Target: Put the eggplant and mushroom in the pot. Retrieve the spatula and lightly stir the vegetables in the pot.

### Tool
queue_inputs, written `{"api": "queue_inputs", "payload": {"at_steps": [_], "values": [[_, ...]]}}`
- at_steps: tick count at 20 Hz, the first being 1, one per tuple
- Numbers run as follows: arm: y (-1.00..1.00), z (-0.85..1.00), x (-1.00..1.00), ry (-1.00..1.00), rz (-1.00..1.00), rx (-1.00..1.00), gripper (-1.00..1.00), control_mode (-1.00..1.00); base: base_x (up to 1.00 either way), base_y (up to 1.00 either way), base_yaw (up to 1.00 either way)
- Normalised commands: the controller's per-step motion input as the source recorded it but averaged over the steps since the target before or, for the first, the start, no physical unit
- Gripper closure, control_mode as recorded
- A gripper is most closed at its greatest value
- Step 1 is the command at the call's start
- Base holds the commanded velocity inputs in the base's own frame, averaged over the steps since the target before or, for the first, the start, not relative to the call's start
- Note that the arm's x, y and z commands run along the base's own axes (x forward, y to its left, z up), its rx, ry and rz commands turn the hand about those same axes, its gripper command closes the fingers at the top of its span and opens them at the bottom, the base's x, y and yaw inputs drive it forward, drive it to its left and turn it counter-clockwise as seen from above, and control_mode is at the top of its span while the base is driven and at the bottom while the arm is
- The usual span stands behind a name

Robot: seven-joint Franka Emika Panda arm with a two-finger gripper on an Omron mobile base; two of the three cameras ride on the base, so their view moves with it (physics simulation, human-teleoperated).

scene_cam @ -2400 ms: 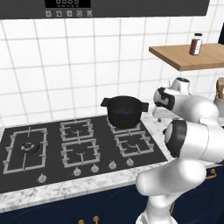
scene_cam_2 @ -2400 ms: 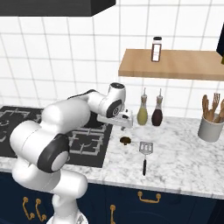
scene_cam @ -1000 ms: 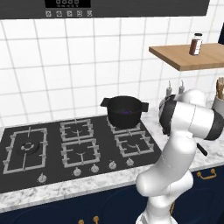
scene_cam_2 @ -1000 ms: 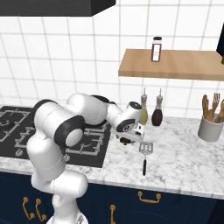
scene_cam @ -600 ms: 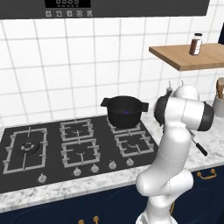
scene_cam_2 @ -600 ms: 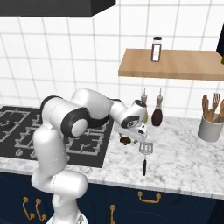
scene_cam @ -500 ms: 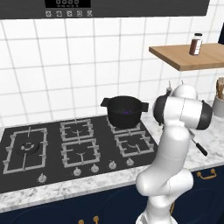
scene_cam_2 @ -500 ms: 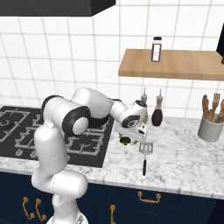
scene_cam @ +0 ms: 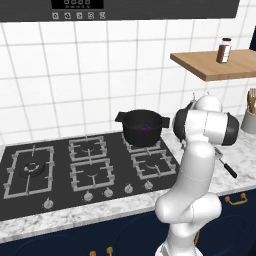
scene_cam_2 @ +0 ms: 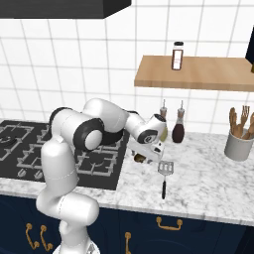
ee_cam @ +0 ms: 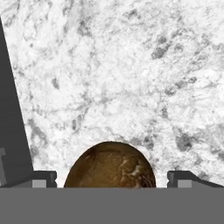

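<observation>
The black pot (scene_cam: 142, 131) stands on the back right burner, and the dark-purple eggplant (scene_cam: 145, 128) lies inside it. The tan-brown mushroom (ee_cam: 110, 166) rests on the marble counter just right of the hob (scene_cam_2: 140, 158). My gripper (scene_cam_2: 149, 157) hangs low over it, open, with one fingertip (ee_cam: 43, 177) on each side of the mushroom and a gap to both. The spatula (scene_cam_2: 164, 173) lies flat on the counter just right of the gripper, slotted head toward the wall and black handle (scene_cam: 227, 167) toward the front edge.
Two bottles (scene_cam_2: 178, 130) stand by the wall behind the gripper. A grey cup of wooden utensils (scene_cam_2: 237, 143) sits at the far right. A wooden shelf (scene_cam_2: 198, 73) with a jar (scene_cam_2: 177, 55) hangs above. The hob's edge (ee_cam: 13, 131) runs close beside the mushroom.
The arm has lowered its hand onto the counter, bringing the open jaws down around the mushroom. The jaws stayed open.
</observation>
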Motion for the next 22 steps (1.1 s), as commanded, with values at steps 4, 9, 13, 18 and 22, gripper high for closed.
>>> {"api": "queue_inputs", "payload": {"at_steps": [4,9,13,18,22], "values": [[0.25,-0.16,-0.08,-0.04,0.0,0.02,1.0,-1.0,0.0,0.0,0.0],[0.07,-0.06,-0.02,-0.05,-0.01,0.05,1.0,-1.0,0.0,0.0,0.0],[-0.06,0.04,-0.21,-0.01,-0.05,0.04,1.0,-1.0,0.0,0.0,0.0],[-0.1,0.43,-0.34,-0.01,-0.09,0.0,1.0,-1.0,0.0,0.0,0.0],[0.07,0.58,-0.6,-0.16,-0.06,0.0,1.0,-1.0,0.0,0.0,0.0]]}}
